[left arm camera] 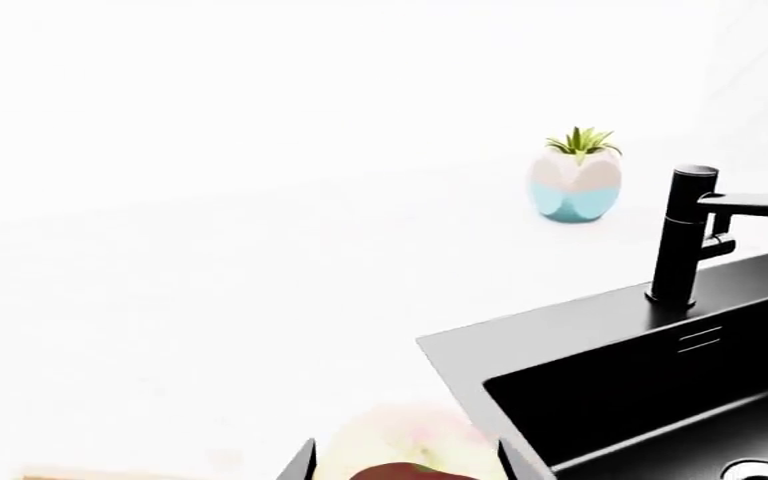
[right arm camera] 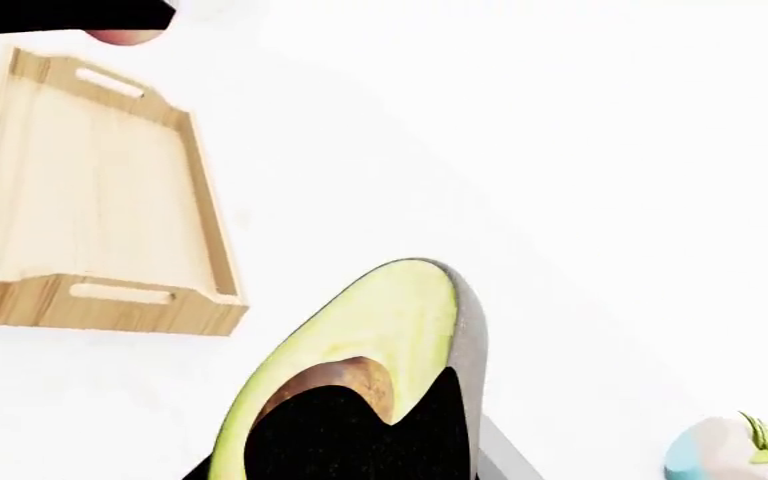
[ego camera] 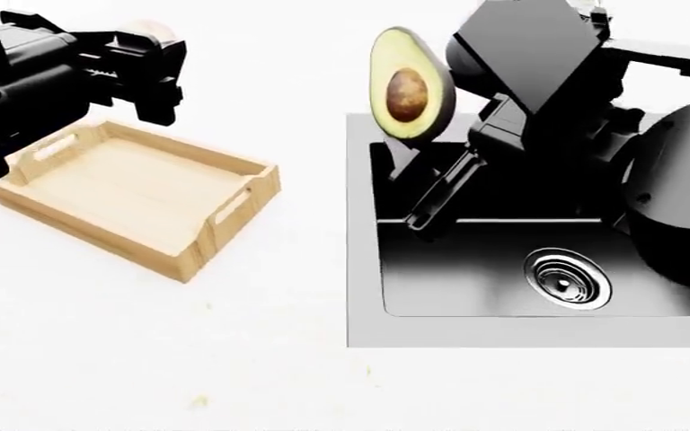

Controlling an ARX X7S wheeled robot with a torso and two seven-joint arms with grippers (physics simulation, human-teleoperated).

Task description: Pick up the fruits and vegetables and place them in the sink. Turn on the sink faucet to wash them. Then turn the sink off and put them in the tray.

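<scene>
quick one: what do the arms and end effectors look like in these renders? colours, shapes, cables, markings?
Both arms are matte black with blocky, angular housings. The left end effector is a boxy black assembly with stepped edges. The right end effector has slim, flat black fingers below a large faceted wrist block, with a rounded dark shell nearer the body. No cables, markings or sleeves are visible.

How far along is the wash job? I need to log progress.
Nothing can be confirmed as done: the black sink basin lies empty and the light wooden tray is bare. In hand: the right gripper holds the halved avocado over the sink; the left gripper holds the pink-yellow fruit. Whether they are washed is unclear.
</scene>
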